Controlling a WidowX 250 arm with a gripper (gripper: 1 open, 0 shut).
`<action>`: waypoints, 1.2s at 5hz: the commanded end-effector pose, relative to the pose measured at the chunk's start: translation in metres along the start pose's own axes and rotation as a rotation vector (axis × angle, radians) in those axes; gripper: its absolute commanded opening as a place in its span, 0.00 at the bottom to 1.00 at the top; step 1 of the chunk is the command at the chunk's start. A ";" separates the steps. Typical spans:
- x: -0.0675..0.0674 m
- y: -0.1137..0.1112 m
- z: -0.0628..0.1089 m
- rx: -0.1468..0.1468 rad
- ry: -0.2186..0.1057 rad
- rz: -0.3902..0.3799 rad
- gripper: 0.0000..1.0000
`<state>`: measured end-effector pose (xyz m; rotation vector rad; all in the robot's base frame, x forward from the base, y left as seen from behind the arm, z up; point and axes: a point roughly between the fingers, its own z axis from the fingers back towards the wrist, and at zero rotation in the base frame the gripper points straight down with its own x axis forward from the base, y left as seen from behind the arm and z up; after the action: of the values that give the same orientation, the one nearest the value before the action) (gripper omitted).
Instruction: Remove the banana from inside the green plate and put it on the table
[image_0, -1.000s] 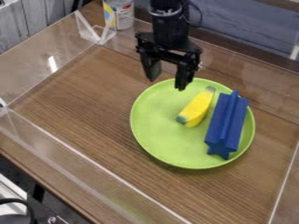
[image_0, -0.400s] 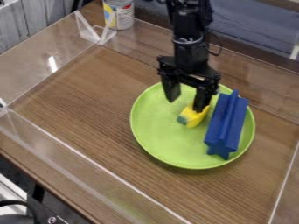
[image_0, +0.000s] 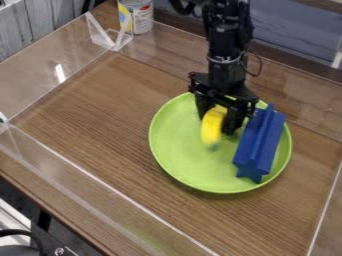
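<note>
Looking down from the one camera, I see my gripper (image_0: 223, 122) pointing straight at the green plate (image_0: 181, 150), its two dark fingers (image_0: 203, 116) set on either side of the banana (image_0: 214, 127); the jaws stand partly apart and look close against the yellow fruit, yet I cannot tell whether they press it or only flank it; the banana sits directly beneath the hand, inside the plate a little to the far side of its middle, with its lower tip poking out below the fingers. Just to the right of the hand lies a blue ridged block (image_0: 258, 141), also in the plate and very near the banana, possibly touching it. Beneath the plate is the table (image_0: 94, 110), brown wood grain, bare to the left of the hand.

My worries, as judgement only: the banana is curved and smooth, so a grip that lands off its middle may squeeze it out sideways or let it swivel on the lift; the right finger works so near the block that it may nudge or trap it; the light plate may tip or slide if the fingertips press into it.
</note>
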<state>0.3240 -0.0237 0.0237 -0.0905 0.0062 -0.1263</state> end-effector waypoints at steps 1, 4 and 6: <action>0.002 0.003 0.030 0.010 -0.067 -0.006 0.00; -0.016 0.044 0.088 0.051 -0.147 0.057 0.00; -0.041 0.121 0.078 0.097 -0.133 0.108 0.00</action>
<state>0.2957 0.1072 0.0790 -0.0183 -0.0888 -0.0049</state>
